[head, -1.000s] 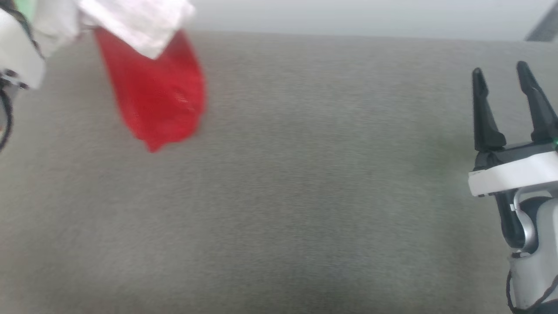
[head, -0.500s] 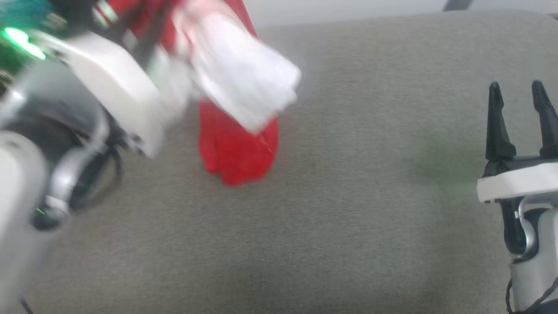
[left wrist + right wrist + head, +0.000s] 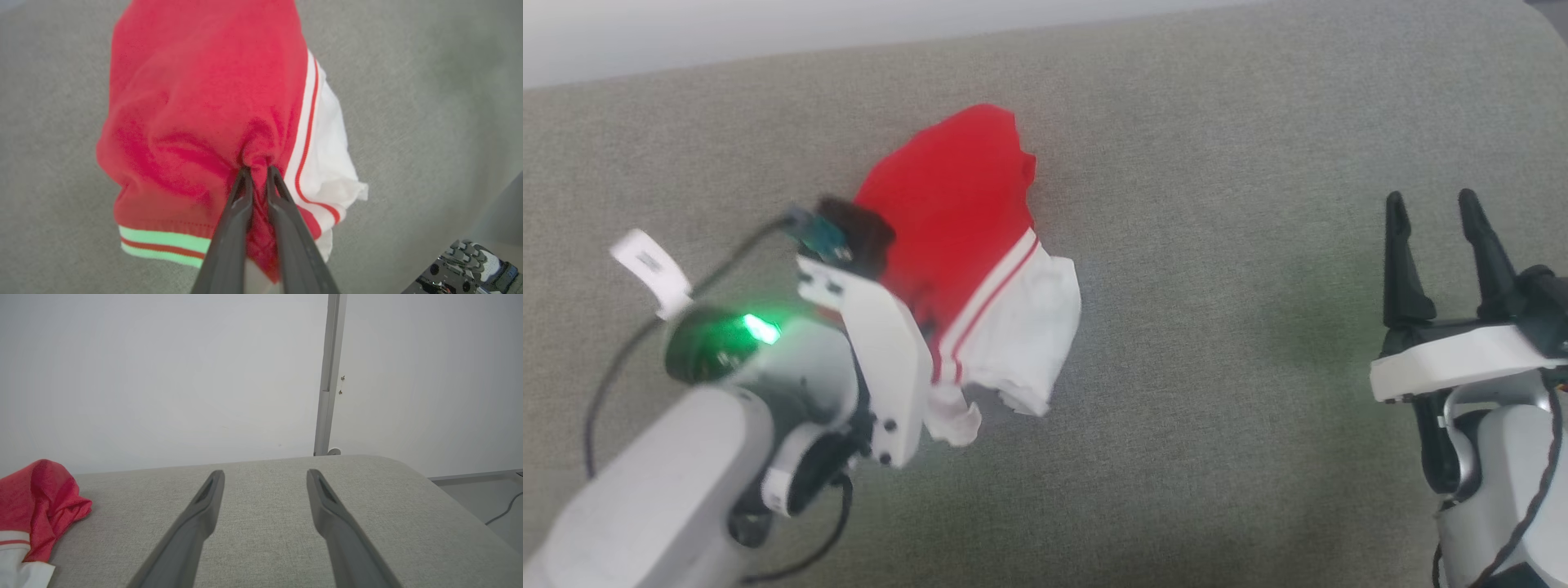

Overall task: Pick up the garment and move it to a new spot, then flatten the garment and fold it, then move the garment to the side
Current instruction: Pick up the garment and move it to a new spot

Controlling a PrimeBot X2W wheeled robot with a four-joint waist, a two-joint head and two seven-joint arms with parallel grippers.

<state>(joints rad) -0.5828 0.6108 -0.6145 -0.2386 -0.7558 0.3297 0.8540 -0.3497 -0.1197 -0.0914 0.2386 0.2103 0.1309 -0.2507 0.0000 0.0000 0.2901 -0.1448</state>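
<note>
one garment (image 3: 196, 102), bunched, front out of sight; left end effector (image 3: 256, 169) pinches its red cloth; right end effector (image 3: 265, 475) stands wide.

Grey woven fabric surface (image 3: 1192, 425), rounded corner (far right). Plain pale wall (image 3: 163, 375) behind. Grey vertical post (image 3: 327, 375) stands against wall. Grey floor (image 3: 474, 490) below; dark cable (image 3: 504, 509) lies there. Light even.

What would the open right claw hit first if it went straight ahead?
Probably nothing nearby: the right gripper points over the grey surface toward the white wall; the garment lies off to its left. Depth is unclear.
</note>
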